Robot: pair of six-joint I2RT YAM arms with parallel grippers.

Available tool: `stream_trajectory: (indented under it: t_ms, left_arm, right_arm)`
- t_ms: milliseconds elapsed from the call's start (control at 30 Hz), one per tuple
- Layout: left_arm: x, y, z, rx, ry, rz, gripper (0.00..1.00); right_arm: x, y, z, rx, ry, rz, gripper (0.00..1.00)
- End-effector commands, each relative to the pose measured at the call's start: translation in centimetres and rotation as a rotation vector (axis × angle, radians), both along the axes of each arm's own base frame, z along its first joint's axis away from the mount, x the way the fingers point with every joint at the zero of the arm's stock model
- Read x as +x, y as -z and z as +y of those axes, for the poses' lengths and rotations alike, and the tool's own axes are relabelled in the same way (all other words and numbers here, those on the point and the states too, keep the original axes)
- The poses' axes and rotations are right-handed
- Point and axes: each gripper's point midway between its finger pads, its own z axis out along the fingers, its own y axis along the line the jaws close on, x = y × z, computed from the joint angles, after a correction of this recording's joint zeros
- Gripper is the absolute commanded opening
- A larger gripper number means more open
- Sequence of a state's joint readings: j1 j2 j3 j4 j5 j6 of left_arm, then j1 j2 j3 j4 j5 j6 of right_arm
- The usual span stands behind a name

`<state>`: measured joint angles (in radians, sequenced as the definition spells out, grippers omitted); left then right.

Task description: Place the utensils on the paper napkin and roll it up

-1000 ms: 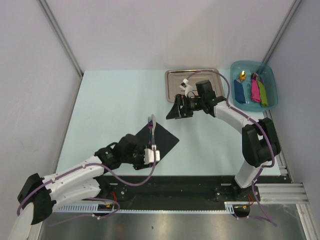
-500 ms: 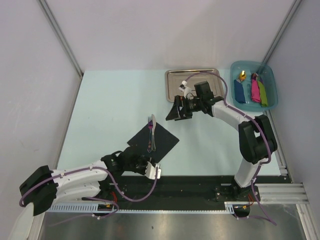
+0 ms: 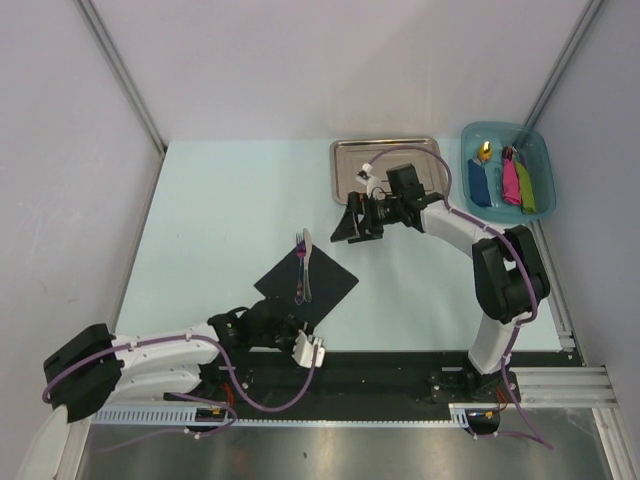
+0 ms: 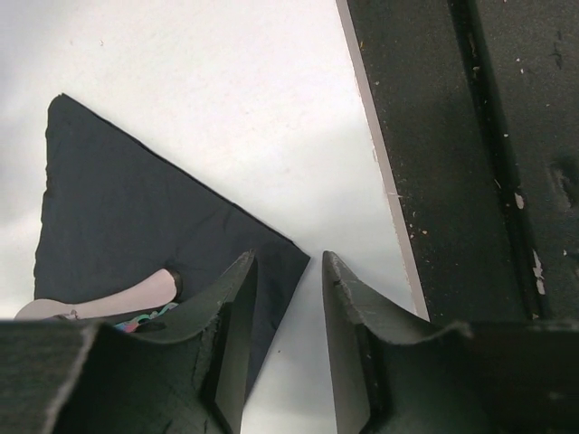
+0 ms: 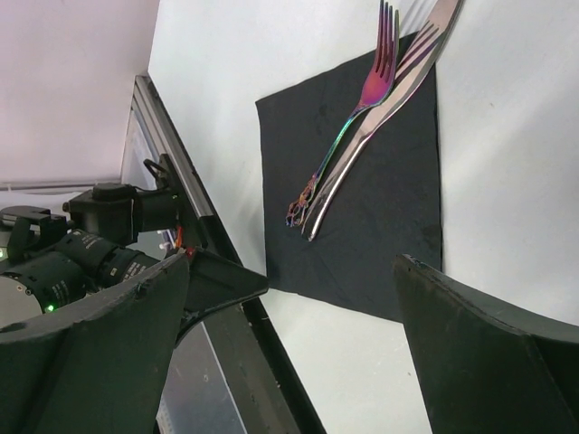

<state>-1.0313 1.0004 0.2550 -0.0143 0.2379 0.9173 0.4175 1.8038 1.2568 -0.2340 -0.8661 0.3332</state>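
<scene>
1. Top external view shows the placing step complete: the utensils (image 3: pixel 303 266) lie side by side on the paper napkin (image 3: pixel 318 288), along its diagonal, with their heads projecting past the far corner.
2. Right wrist view confirms a fork (image 5: pixel 360 101) touching a second slim piece (image 5: pixel 362 149); both handles rest on the black sheet.
3. The napkin lies flat and unrolled. Rolling remains to be done in full.
4. The left gripper (image 4: pixel 288 264) sits low at the napkin's near corner, fingers narrowly parted and pinching nothing.
5. The right gripper (image 3: pixel 350 222) hovers between the steel tray (image 3: pixel 385 146) and the napkin, fingers spread wide and empty.
6. Judgement: roughly half of the task is complete.
</scene>
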Motion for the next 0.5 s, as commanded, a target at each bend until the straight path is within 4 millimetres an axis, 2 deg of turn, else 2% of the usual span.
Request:
stream_trajectory:
  t_ms: [0, 233, 467]
  left_arm:
    - [-0.1, 0.6, 0.2, 0.022, 0.005, -0.006, 0.39]
    - [0.5, 0.3, -0.3, 0.003, -0.018, -0.015, 0.31]
    - [-0.1, -0.4, -0.4, -0.025, 0.01, -0.008, 0.11]
  right_arm:
    - [0.8, -1.3, 0.7, 0.034, -0.013, -0.024, 1.0]
    - [0.8, -1.1, 0.8, 0.033, -0.014, -0.019, 1.0]
    - [0.7, -0.9, 0.9, 0.033, -0.017, -0.015, 1.0]
